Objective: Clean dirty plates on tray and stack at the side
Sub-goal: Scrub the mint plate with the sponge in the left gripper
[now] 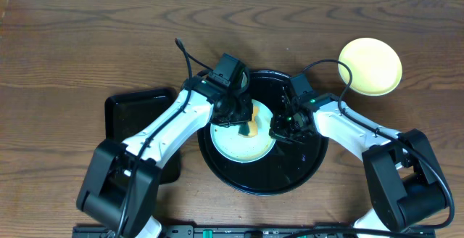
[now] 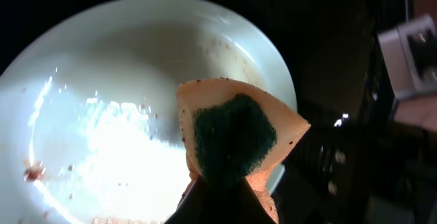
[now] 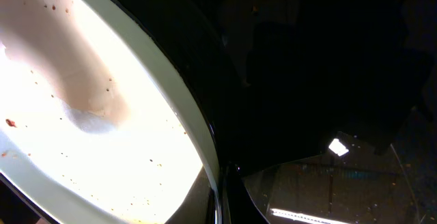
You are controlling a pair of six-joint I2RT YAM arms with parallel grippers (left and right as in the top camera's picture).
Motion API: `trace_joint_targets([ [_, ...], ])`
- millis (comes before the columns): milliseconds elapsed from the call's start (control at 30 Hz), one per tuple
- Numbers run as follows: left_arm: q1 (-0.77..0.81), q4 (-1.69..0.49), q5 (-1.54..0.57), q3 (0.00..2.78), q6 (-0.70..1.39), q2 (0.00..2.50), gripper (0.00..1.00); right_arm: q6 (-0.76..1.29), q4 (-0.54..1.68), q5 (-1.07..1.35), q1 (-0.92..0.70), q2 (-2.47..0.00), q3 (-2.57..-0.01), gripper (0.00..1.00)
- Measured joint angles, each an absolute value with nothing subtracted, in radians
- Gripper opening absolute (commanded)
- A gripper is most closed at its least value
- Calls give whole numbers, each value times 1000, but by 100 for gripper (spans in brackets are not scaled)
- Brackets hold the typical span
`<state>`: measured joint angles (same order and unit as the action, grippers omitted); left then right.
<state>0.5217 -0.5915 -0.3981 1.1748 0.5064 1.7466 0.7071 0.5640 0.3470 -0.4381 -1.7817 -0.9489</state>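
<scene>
Black glossy tray sits mid near edge of counter, with a brown-specked mint plate inside. Left pincer is clamped on sponge over the plate. Right pincer is closed at the plate's right rim; can't tell if it grips the rim. Plate looks stiff, light, slick and breakable, so take it by the rim. Yellow plate sits by the far right corner.

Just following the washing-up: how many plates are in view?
2. One pale mint plate lies on the round black tray; one yellow plate sits on the table, beyond the tray's right side. Another might be hidden underneath the mint one.
</scene>
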Motion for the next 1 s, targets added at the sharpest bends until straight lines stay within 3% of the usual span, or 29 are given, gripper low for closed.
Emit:
trace_joint_targets([
  [600, 587, -501, -362, 1177, 641, 1920, 7, 707, 568, 348, -438, -1782, -949, 1],
  [1000, 576, -662, -20, 1213, 499, 1913, 7, 707, 568, 348, -438, -1782, -949, 1],
])
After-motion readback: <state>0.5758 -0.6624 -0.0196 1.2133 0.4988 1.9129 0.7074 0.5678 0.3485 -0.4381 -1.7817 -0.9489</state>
